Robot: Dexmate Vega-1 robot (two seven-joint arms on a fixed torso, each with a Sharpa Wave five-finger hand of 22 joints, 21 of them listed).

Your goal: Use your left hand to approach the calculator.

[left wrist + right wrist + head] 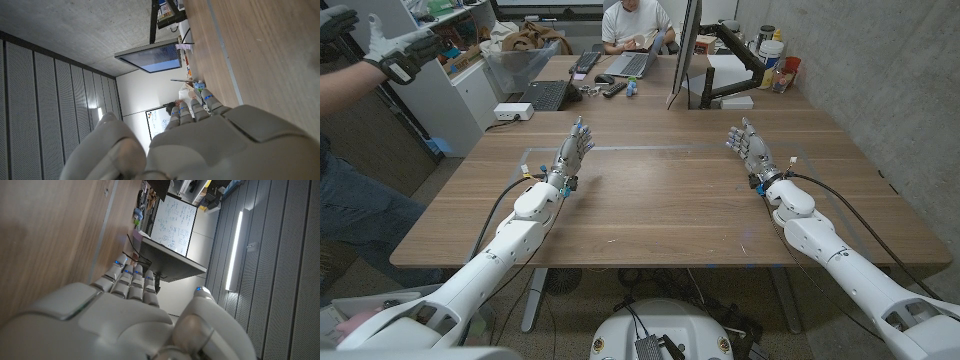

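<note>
Head view: left hand (572, 148) over the table (660, 190), fingers spread, holding nothing; right hand (752, 148) likewise, well apart. Where the calculator is, I cannot tell.

Left wrist: left hand (200, 145) beside the wood.

Right wrist: right hand (115, 315), fingers straight, whiteboard (175, 222) beyond.

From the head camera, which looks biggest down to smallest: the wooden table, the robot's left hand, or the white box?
1. wooden table
2. left hand
3. white box, though it sits farther from the camera, so it may look smaller than it really is.
</note>
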